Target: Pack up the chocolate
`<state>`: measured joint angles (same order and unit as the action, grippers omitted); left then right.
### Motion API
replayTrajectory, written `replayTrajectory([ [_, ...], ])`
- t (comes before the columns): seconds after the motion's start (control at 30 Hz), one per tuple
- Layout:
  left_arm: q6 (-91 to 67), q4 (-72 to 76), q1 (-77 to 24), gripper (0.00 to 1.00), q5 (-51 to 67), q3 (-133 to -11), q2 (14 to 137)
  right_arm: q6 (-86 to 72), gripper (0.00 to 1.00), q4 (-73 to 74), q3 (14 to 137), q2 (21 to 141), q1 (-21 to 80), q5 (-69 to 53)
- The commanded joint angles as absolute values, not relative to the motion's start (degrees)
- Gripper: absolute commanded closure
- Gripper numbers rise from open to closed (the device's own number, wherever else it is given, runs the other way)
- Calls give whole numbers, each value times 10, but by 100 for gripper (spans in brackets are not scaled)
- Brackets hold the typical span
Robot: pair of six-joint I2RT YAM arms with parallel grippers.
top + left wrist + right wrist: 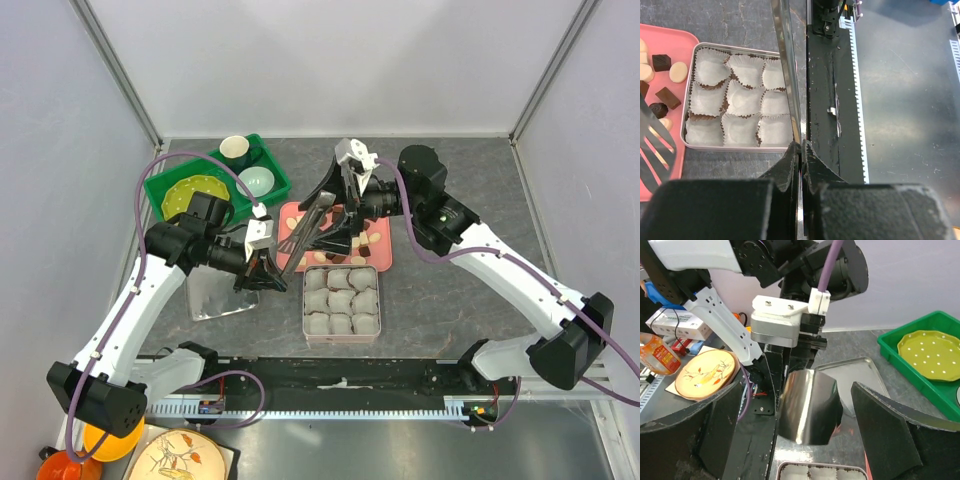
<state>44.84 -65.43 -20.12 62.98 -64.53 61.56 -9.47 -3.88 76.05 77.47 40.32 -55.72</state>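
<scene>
The chocolate, dark brown and cream pieces, lies on a pink tray; some pieces show in the left wrist view. A tin of empty paper cups sits in front of the tray. My left gripper is shut on one thin arm of the metal tongs; a slotted tong head hangs over the tray. The tongs slant up toward my right gripper. It is open, with the tongs' shiny bent end between its fingers, not touched.
The tin's lid lies left of the tin. A green bin with a yellow plate, a bowl and a mug stands at the back left. The black arm rail runs along the near edge. Plates lie off the table at the front left.
</scene>
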Motion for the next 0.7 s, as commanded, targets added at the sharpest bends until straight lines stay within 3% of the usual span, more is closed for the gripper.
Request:
replayTrajectory([
  [0.0,439,-634,-204,98,651,-648,610,-65,2,-17,762,781,408,-541],
  [0.23,432,-634,-204,99,652,-654,607,-137,3,-130,698,780,408,-534],
  [0.67,426,-627,-204,99,649,-652,604,-192,12,-186,679,806,431,-522],
])
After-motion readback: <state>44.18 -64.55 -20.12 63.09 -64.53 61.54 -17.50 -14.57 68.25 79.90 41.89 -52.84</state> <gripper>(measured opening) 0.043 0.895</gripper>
